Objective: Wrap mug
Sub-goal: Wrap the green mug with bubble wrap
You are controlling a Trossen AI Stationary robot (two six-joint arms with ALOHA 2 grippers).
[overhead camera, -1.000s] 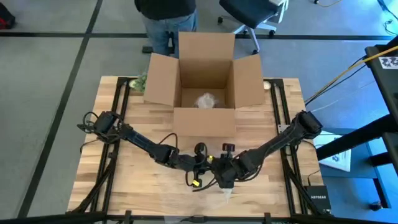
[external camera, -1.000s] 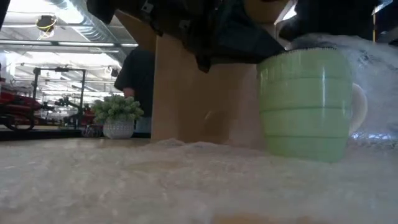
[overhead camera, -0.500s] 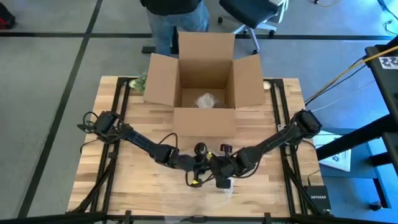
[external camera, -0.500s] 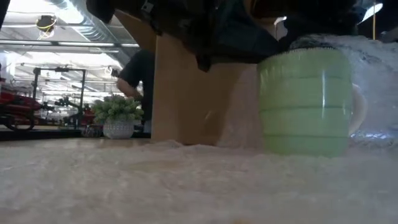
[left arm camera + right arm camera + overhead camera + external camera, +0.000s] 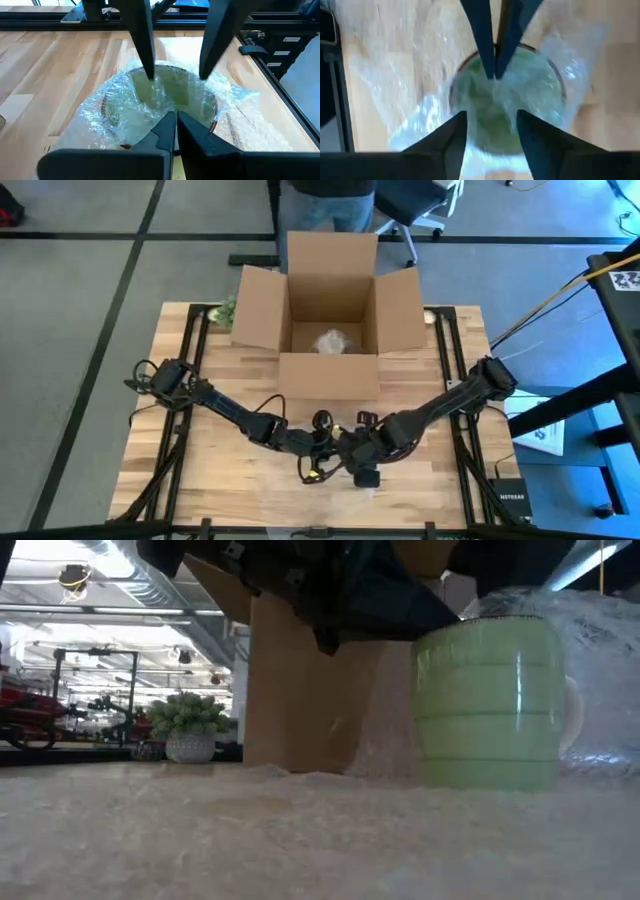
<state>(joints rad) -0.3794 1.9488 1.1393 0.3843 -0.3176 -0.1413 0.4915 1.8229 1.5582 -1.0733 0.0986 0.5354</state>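
A pale green mug [image 5: 490, 705] stands upright on a sheet of clear bubble wrap [image 5: 300, 830] near the middle of the table's front. The wrap rises around the mug and lies bunched over its mouth [image 5: 170, 95]. My left gripper [image 5: 175, 120] is shut, its tips at the wrap over the mouth. My right gripper [image 5: 490, 125] hangs open above the mug, its two fingers [image 5: 145, 50] standing on either side of the left gripper's tips. In the high view both grippers [image 5: 340, 452] hide the mug. My left gripper pinches the bunched wrap over the mug's mouth [image 5: 162, 100] between its two shut fingers, slanting down from the table's left. The wrap is slack and crumpled; how many layers, I cannot tell. My right gripper's fingertips [image 5: 205, 72] reach the wrap at the rim; whether they touch, I cannot tell.
An open cardboard box [image 5: 330, 320] stands at the back centre with a wrapped bundle [image 5: 330, 342] inside. A small potted plant [image 5: 190, 725] sits left of the box. A person [image 5: 330, 195] stands behind the table. Bare wood lies to both sides of the arms.
My right gripper has shifted a little toward the table's front and right, over the mug. The wrap at the mug's side stands higher than before. The mug stays upright on the sheet. The person behind the box has walked to the right.
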